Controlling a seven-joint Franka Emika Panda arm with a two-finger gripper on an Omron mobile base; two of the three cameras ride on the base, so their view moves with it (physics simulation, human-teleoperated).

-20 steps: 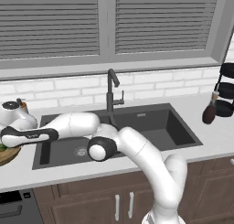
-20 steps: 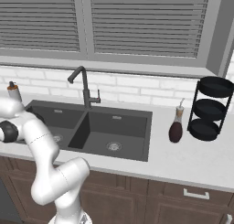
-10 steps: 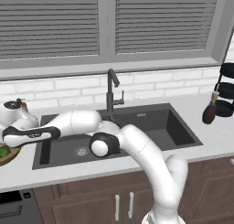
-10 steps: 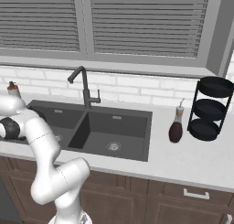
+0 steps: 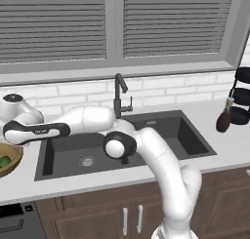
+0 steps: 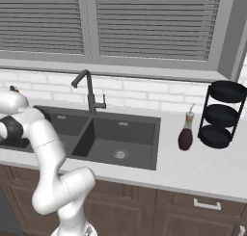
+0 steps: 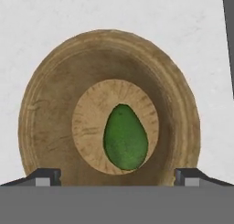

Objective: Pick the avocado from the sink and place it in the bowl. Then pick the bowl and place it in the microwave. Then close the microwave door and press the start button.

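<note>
In the hand view the avocado is seen lying on the flat centre of the wooden bowl, which rests on the pale speckled bench; the claw is held above them with its two dark fingertips spread wide apart, one at each side of the bowl, and nothing is pinched between them. In the left base view only a slice of the bowl is caught at the far left edge, with a bit of the green avocado in it, on the bench to the left of the sink; the arm is stretched leftward across the sink toward it. The tall dark faucet is shown behind the basins. In the right base view the sink and faucet are seen from the other side, and to their right a dark bottle and a black three-tier rack stand on the bench, near each other. A dark edge of the sink is visible at the right of the hand view. No readable writing or brand mark is made out on any of these things.
</note>
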